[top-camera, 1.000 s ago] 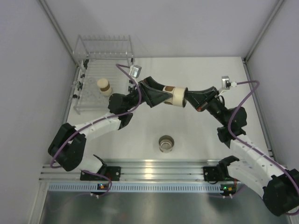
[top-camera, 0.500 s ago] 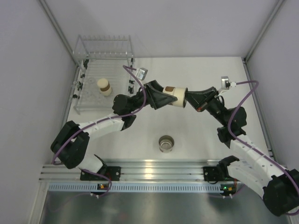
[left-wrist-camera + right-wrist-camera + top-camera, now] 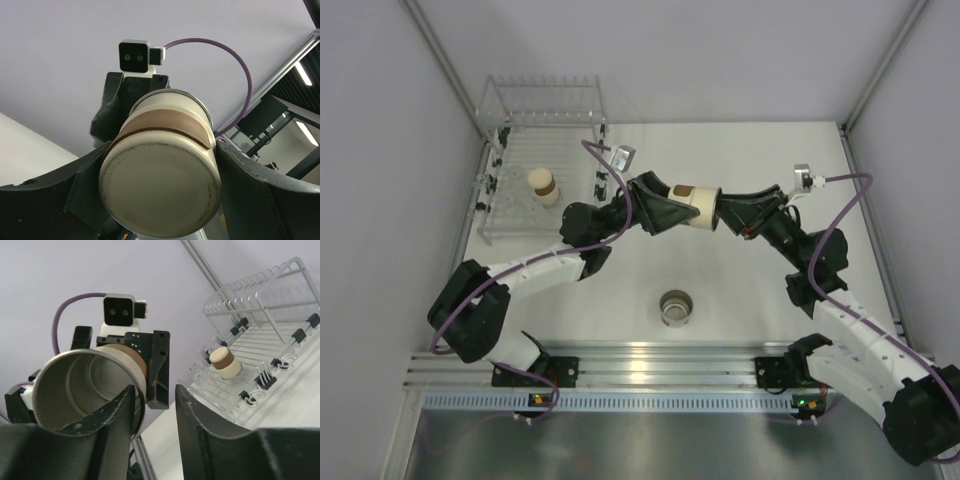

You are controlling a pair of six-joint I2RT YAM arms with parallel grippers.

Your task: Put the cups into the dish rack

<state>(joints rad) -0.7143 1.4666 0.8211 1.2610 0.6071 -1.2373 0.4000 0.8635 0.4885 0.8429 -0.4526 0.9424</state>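
No words, numbers or signs can be read anywhere; the cream cup (image 3: pixel 160 185) and the dish rack (image 3: pixel 515 215) show no label at all

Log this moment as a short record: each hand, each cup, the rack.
held cup: cream, brown band, sideways in the air between both hands
left hand: shut on its base end
right hand: open, straddling its rim
rack cup: cream, upside down in the dish rack
loose cup: upright on the table, shiny inside
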